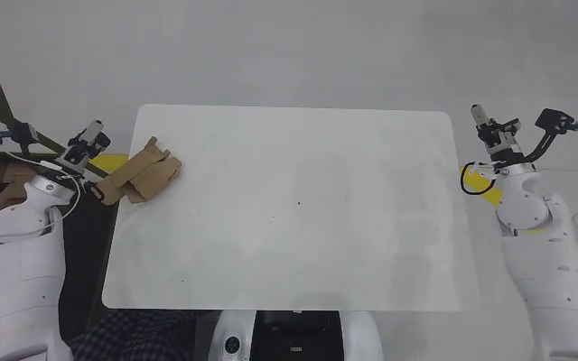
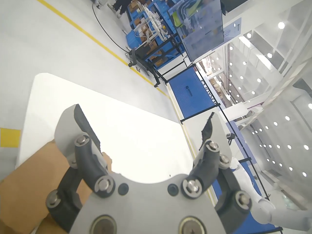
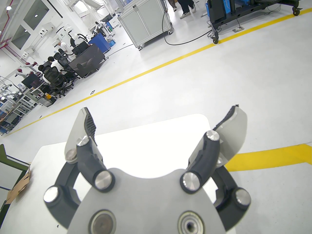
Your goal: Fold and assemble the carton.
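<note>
Left gripper (image 2: 143,113): jaws spread wide, nothing between them. In the top view it (image 1: 90,137) sits off the counter's left edge, near the far-left corner, on a bent white arm.

Right gripper (image 3: 159,109): jaws released and wide apart, holding nothing. In the top view it (image 1: 495,119) sits past the counter's right edge, near the far-right corner, well apart from the carton.

Counter (image 1: 298,208): white, with rounded corners. It shows beyond the jaws in both wrist views (image 2: 121,135) (image 3: 146,132).

Carton (image 1: 140,173): brown cardboard, lying flat and partly folded on the far-left part of the counter, set at a slant. One end sticks out past the left edge toward the left arm. In the left wrist view it (image 2: 31,171) lies just behind one jaw, outside the gap; whether it touches cannot be told. From the right wrist it (image 3: 19,186) shows at the counter's opposite edge.

Surroundings:
- Dark-walled bin (image 3: 9,169): off the counter's left side, just beside the carton's end; contents cannot be told.
- Yellow floor line (image 3: 158,66): beyond the far edge.
- Yellow floor patch (image 1: 113,162): off the left edge.
- Black cable loop (image 1: 474,180): on the right arm, just off the right edge.
</note>
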You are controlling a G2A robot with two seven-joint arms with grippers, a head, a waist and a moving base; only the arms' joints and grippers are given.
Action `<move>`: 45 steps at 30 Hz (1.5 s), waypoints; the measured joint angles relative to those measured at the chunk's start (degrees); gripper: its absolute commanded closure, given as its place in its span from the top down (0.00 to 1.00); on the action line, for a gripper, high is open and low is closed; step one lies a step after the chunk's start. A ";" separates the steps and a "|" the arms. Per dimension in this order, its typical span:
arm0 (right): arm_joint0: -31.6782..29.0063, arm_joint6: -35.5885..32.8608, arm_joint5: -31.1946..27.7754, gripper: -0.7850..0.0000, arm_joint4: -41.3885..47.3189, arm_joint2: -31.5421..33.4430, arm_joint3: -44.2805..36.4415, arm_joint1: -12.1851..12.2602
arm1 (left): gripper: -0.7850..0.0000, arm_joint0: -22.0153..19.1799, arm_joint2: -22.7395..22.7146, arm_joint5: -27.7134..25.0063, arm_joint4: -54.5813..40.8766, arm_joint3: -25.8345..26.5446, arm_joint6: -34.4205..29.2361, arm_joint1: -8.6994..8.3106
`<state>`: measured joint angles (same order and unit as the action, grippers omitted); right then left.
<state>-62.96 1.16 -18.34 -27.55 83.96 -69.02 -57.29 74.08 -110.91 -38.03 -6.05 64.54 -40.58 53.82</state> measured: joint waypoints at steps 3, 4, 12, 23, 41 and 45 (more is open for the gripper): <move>0.00 0.00 0.00 1.00 0.00 0.00 0.00 0.00 | 1.00 1.70 -2.01 -1.13 0.66 -0.93 -0.19 -0.45; 0.00 0.00 0.00 1.00 0.00 0.00 0.00 0.00 | 1.00 2.07 -2.56 -1.71 1.35 -1.27 0.02 -0.59; 0.00 0.00 0.00 1.00 0.00 0.00 0.00 0.00 | 1.00 2.28 -5.03 -4.51 3.07 -8.74 1.58 -1.49; 0.00 0.00 0.00 1.00 0.00 0.00 0.00 0.00 | 1.00 -4.90 -3.85 -4.82 12.03 -24.90 7.24 -2.87; 0.00 0.00 0.00 1.00 0.00 0.00 0.00 0.00 | 1.00 -15.05 3.93 -7.26 23.85 -41.05 12.70 -2.72; 0.00 0.00 0.00 1.00 0.00 0.00 0.00 0.00 | 0.91 -16.71 5.43 -8.30 23.59 -42.77 11.79 -2.26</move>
<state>-62.96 1.16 -18.34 -27.55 83.96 -69.02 -57.29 57.38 -105.48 -46.34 17.55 21.76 -28.80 51.55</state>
